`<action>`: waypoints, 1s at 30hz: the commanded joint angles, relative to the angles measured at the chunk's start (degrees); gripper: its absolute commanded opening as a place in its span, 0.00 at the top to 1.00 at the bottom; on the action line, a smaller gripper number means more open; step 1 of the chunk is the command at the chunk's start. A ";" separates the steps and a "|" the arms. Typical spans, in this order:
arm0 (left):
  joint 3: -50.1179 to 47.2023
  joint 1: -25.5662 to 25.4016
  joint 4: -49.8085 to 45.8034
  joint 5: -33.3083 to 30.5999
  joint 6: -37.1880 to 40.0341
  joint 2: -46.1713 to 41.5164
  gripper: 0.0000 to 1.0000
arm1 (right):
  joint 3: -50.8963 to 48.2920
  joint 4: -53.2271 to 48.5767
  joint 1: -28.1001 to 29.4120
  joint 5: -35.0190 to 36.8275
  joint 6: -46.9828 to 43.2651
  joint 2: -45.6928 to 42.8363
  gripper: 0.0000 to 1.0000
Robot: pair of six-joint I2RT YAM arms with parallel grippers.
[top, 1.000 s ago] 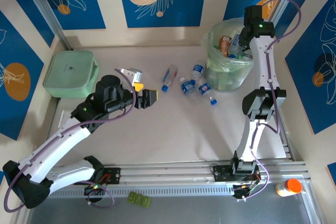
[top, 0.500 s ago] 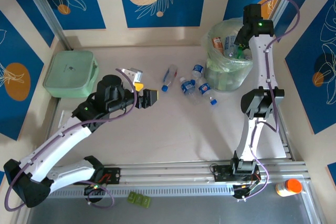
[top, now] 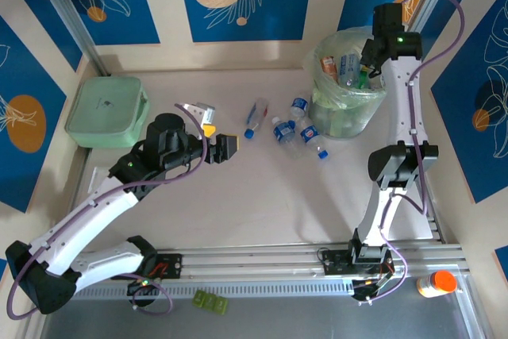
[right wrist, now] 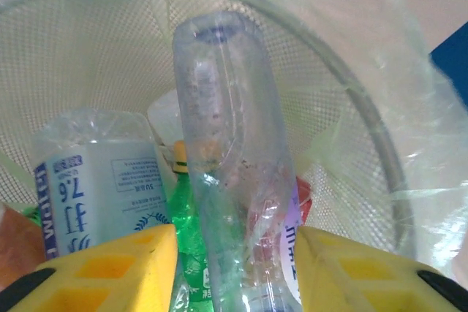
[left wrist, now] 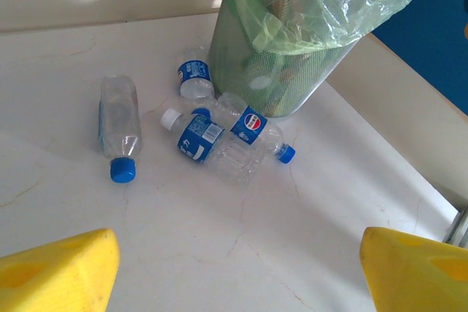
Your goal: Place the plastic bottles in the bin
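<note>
My right gripper [right wrist: 234, 242] straddles a clear grooved bottle [right wrist: 227, 144] inside the mesh bin [right wrist: 95, 56]; I cannot tell if it grips. My left gripper [left wrist: 238, 246] gapes wide.

Top cam high behind me, looking down, bin [top: 341, 113] far-right. My left wrist cam faces the bin from well off; right wrist cam peers into it, close. All three share it.
</note>
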 commanded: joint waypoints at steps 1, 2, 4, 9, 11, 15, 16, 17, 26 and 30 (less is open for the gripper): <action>0.12 -0.59 0.38 -1.21 1.33 -0.93 0.15 | -2.11 0.81 -1.65 -2.35 0.30 0.74 0.57; 0.08 -0.59 0.49 -1.21 1.33 -0.93 0.15 | -2.12 0.63 -1.97 -2.80 0.30 1.20 0.57; -0.01 -0.59 0.59 -1.12 1.40 -0.93 0.15 | -2.08 0.07 -2.45 -3.34 0.14 2.42 0.58; -0.05 -0.50 0.76 -1.21 1.50 -0.68 0.15 | -2.77 -0.50 -2.33 -3.46 -0.23 3.06 0.60; -0.10 -0.46 0.80 -1.12 1.51 -0.49 0.15 | -2.91 -0.52 -1.86 -3.28 -0.16 2.16 0.60; -0.16 -0.33 0.90 -1.12 1.51 -0.21 0.15 | -4.87 1.72 1.29 -1.51 -1.33 -2.22 0.59; -0.14 -0.33 0.80 -1.12 1.51 -0.15 0.15 | -5.61 2.17 2.16 -1.02 -1.44 -3.71 0.59; -0.14 -0.19 0.86 -1.08 1.56 -0.14 0.15 | -6.62 2.71 3.23 -0.94 -1.48 -5.26 0.58; 1.88 -0.02 -2.71 -3.53 0.13 1.96 0.16 | -27.59 12.48 16.27 -3.79 -3.22 -24.05 0.55; 6.83 -0.10 -9.18 -5.52 -0.67 6.06 0.17 | -44.48 21.00 23.17 -12.11 -2.87 -35.99 0.48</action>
